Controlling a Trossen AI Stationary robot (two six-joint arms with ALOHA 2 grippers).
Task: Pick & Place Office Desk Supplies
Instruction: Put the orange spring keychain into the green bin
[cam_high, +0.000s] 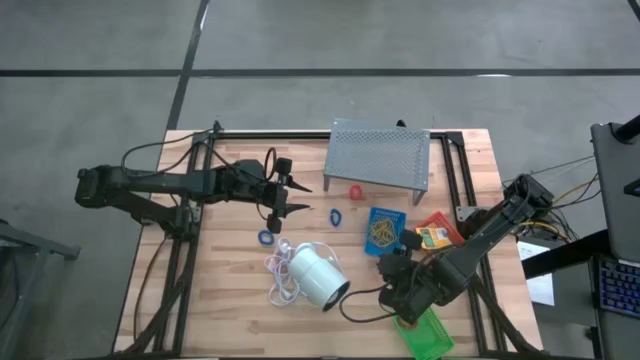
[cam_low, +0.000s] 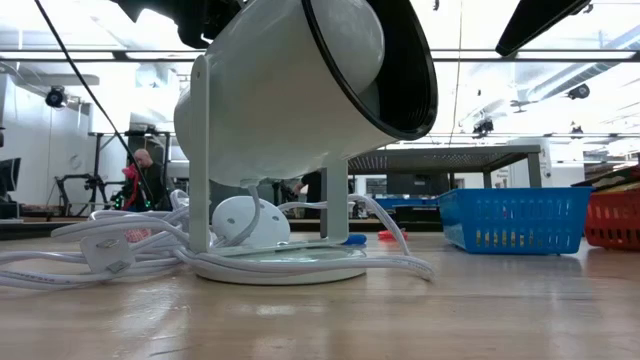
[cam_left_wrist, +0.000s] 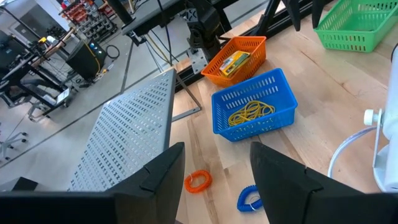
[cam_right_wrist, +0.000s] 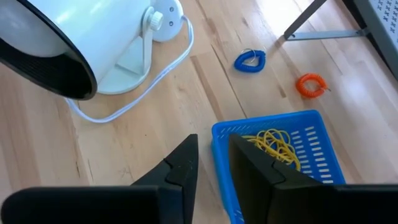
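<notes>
A blue tray (cam_high: 385, 230) holding yellow rubber bands (cam_right_wrist: 277, 146) rests on the table mid-right. Beside it sits an orange-red tray (cam_high: 437, 233) with a yellow printed box (cam_left_wrist: 233, 60). A green tray (cam_high: 425, 335) is at the near edge. A red loop (cam_high: 355, 190) and two blue loops (cam_high: 335, 215) (cam_high: 265, 237) lie on the wood. My right gripper (cam_right_wrist: 212, 168) hovers just near of the blue tray, slightly open and holding nothing. My left gripper (cam_left_wrist: 214, 186) stands open in the air left of the red loop (cam_left_wrist: 198, 182), also holding nothing.
A white lamp (cam_high: 318, 277) stands upright at the table's near middle, with its white cord (cam_high: 280, 268) coiled beside it. A grey perforated stand (cam_high: 380, 155) stands at the far edge. Bare wood lies on the near left of the table (cam_high: 220, 300).
</notes>
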